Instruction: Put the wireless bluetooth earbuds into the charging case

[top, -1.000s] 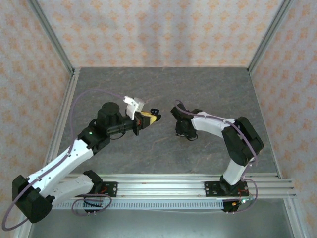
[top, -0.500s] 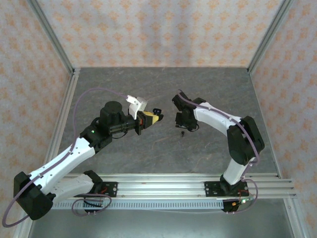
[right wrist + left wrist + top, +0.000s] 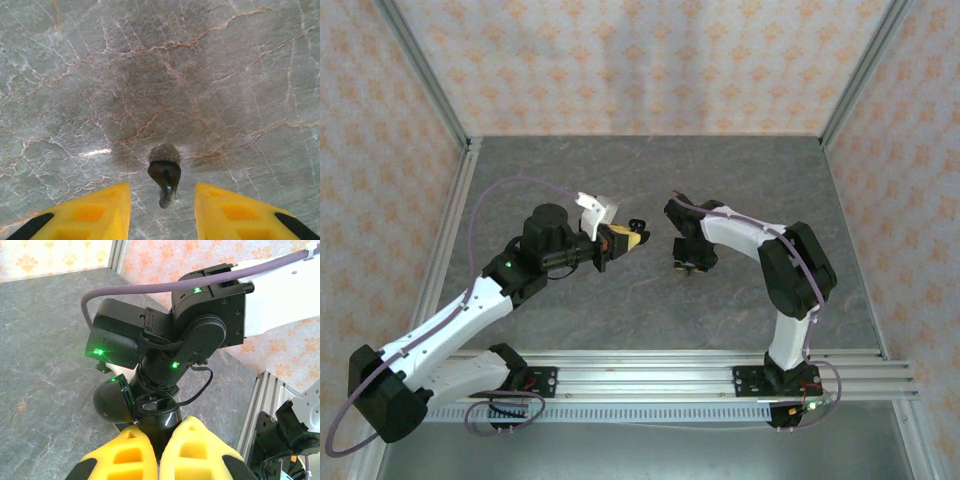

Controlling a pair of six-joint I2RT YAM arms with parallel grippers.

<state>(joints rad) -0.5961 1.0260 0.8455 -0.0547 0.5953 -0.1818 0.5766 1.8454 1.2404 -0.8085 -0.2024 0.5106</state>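
My left gripper (image 3: pixel 160 435) is shut on a black charging case (image 3: pixel 162 415), held upright with its domed lid (image 3: pixel 111 401) hinged open to the left. In the top view this gripper (image 3: pixel 628 238) holds the case (image 3: pixel 636 226) above the middle of the table. One black earbud (image 3: pixel 165 177) lies on the marble table, its stem pointing toward my right wrist camera. My right gripper (image 3: pixel 161 200) is open, with a yellow finger (image 3: pixel 95 210) on each side of the earbud and not touching it. In the top view it (image 3: pixel 687 264) points down at the table. The white earbuds are out of view.
The right arm's black wrist and elbow (image 3: pixel 200 325) stand close behind the held case in the left wrist view. The grey marble table (image 3: pixel 620 170) is walled by patterned panels, with an aluminium rail (image 3: pixel 670 365) along the near edge.
The right gripper has shifted slightly and is now over the black earbud that lay uncovered beside it half a second ago. The left arm and case have hardly moved.
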